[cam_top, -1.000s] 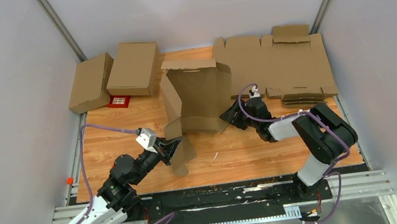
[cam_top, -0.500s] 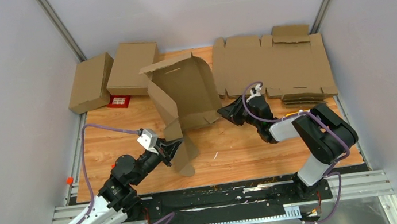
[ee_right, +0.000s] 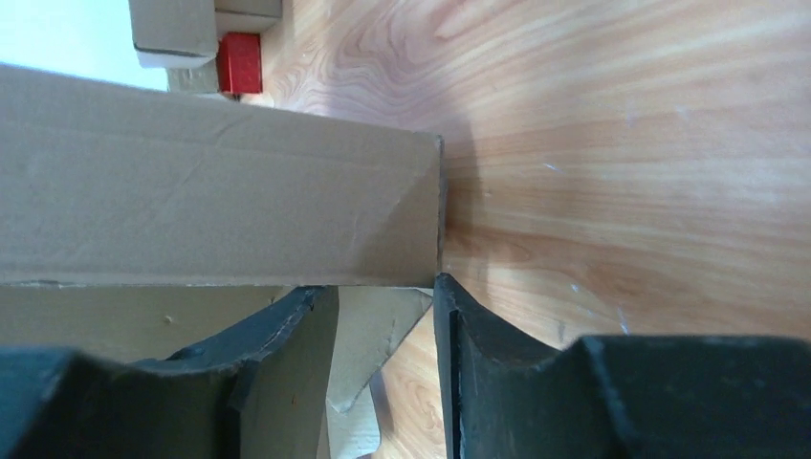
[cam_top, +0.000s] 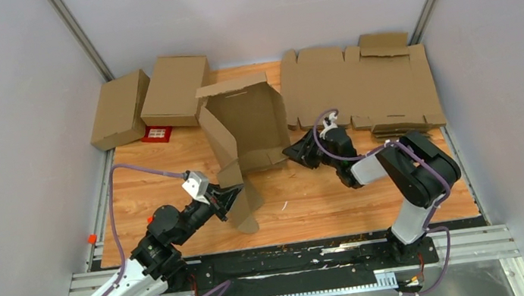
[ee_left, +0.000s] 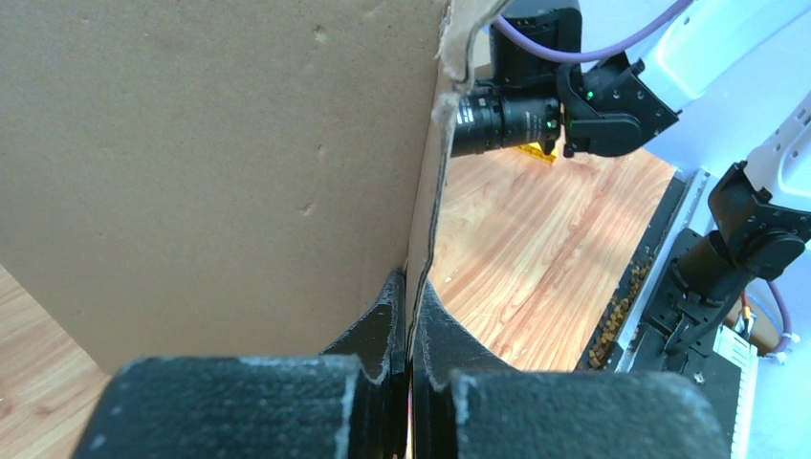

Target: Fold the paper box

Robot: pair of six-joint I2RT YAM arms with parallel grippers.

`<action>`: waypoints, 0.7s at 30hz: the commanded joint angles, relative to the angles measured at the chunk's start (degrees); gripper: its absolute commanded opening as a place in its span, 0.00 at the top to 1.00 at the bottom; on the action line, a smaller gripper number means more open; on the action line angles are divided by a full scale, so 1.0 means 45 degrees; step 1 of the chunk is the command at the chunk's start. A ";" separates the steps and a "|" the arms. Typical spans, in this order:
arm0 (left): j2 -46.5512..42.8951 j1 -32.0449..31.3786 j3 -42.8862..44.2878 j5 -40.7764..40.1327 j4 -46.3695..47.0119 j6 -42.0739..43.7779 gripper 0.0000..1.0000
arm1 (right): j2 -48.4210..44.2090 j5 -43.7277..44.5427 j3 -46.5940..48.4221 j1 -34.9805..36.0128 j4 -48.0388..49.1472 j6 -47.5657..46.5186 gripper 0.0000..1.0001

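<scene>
Your left tool [ee_left: 409,330]: pressed together, pinching a near flap edge of the paper box [cam_top: 244,123]. Your right tool [ee_right: 383,287]: jaws spread, tips at the box's lower right corner, one finger touching its edge. Box: half-erected, standing on the bench [cam_top: 342,199] between both tools. Far left: closed cartons [cam_top: 175,90], red card [cam_top: 158,134]. Far right: flat cardboard sheets [cam_top: 366,88].

No text, brand or number could be read anywhere. The small flat red card [cam_top: 158,134] carried white patches, and a white sticker [ee_left: 734,350] showed beside the right arm's base, both too small to read.
</scene>
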 commanded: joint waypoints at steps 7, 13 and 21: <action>0.0198 -0.0034 -0.0121 0.0112 -0.0778 -0.0294 1.00 | -0.1174 0.1279 0.2268 0.1069 -0.3860 -0.7951 0.40; 0.0375 -0.0037 0.0148 -0.0036 -0.1030 -0.0044 1.00 | -0.2095 0.2632 0.2637 0.1568 -0.5150 -1.1223 0.28; 0.0405 -0.0034 0.0185 -0.0082 -0.1155 0.0125 1.00 | -0.3342 0.2808 0.2017 0.1575 -0.5291 -1.1593 0.13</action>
